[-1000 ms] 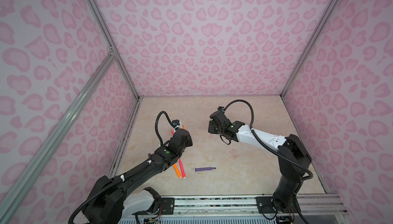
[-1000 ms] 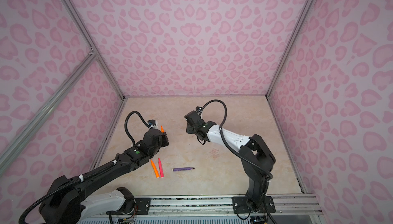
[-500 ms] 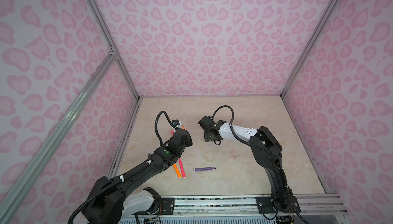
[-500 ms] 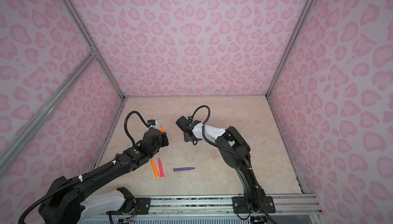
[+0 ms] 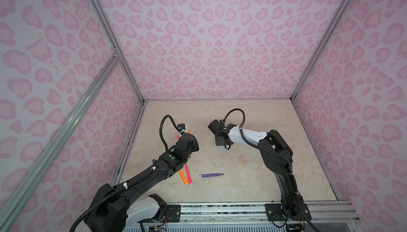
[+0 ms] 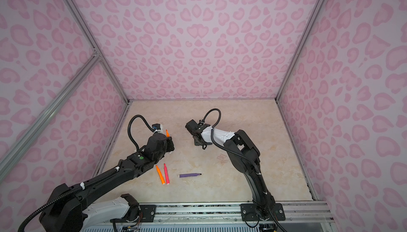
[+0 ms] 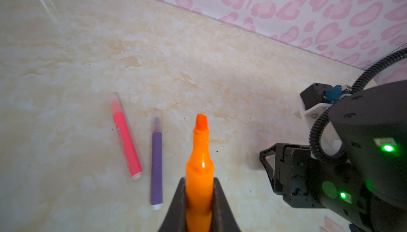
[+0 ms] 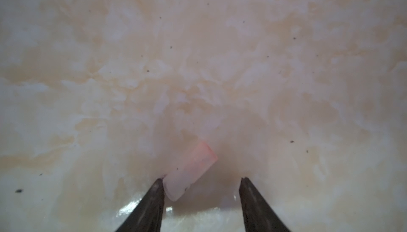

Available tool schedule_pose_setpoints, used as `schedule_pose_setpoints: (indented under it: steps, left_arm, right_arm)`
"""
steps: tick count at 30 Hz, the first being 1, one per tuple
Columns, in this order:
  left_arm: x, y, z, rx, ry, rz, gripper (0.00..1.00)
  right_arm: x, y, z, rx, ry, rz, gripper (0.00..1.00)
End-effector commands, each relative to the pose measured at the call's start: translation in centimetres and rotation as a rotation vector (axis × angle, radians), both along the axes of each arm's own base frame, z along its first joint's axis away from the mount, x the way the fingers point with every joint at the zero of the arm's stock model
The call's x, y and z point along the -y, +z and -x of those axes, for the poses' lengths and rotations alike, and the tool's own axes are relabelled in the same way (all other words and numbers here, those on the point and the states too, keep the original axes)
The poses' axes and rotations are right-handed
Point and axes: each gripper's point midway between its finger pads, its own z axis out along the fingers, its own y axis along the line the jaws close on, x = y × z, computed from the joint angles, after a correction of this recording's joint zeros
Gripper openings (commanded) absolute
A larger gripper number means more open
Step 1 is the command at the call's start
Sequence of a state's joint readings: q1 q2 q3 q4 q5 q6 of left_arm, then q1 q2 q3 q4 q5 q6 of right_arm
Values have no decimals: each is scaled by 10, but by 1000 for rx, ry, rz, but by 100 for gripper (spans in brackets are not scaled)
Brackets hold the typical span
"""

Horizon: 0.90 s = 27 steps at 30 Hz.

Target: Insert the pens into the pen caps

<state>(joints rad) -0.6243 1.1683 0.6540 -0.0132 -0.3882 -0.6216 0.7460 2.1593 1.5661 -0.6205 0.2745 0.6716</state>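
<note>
Two arms, one job between them, by the look of it. The left tool (image 7: pixel 199 181) is pressed tight on an orange pen (image 7: pixel 200 151). It grips the barrel low down, so the chisel tip sticks well out in front, bare and free. Makes sense to me, since that leaves the whole nose clear for a cap to slide over.

The right tool (image 8: pixel 202 179) is down close to the bench (image 7: pixel 198 54) with its fingers (image 8: pixel 154 197) spread. A little clear cap (image 8: pixel 190 171), faintly pink at one end, looks to be lying on the bench between them. It touches one finger and there's an obvious gap to the other, so nothing is gripped yet. It also sits slantwise rather than square to them. My guess is a squeeze could twist or roll it, and a tube that small and slick could easily squirt out.

As for the rest, the left wrist view shows a capped pink pen (image 7: pixel 126 140) and a capped purple pen (image 7: pixel 156 164) lying side by side just past the held one. Each has a clear tube over its tip, so I'd call those finished.

Nearer the front rail, a loose orange pen (image 6: pixel 160 174) and a loose pink pen (image 6: pixel 166 174) lie almost touching. A loose purple pen (image 6: pixel 189 175) lies a bit apart from them with its dark tip bare. I reckon this is roughly a third done, with the cap pickup as the step in hand.
</note>
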Motion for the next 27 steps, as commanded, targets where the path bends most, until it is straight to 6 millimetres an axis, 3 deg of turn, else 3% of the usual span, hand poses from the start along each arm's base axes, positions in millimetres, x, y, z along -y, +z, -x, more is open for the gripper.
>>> schedule_pose_setpoints:
  steps: [1, 5, 12, 18, 27]
  left_arm:
    - [2, 6, -1, 14, -10, 13, 3]
    - [3, 7, -1, 14, -15, 18, 3]
    - [4, 5, -2, 7, -21, 20, 3]
    - [2, 5, -2, 8, -14, 17, 3]
    - [2, 7, -2, 12, -17, 26, 3]
  right_arm:
    - [21, -10, 7, -35, -46, 47, 52]
    - [31, -2, 4, -3, -87, 27, 51]
    - [62, -11, 13, -17, -185, 17, 42]
    - [77, -2, 14, 27, -239, 1, 40]
    - [77, -15, -2, -22, -219, -7, 39]
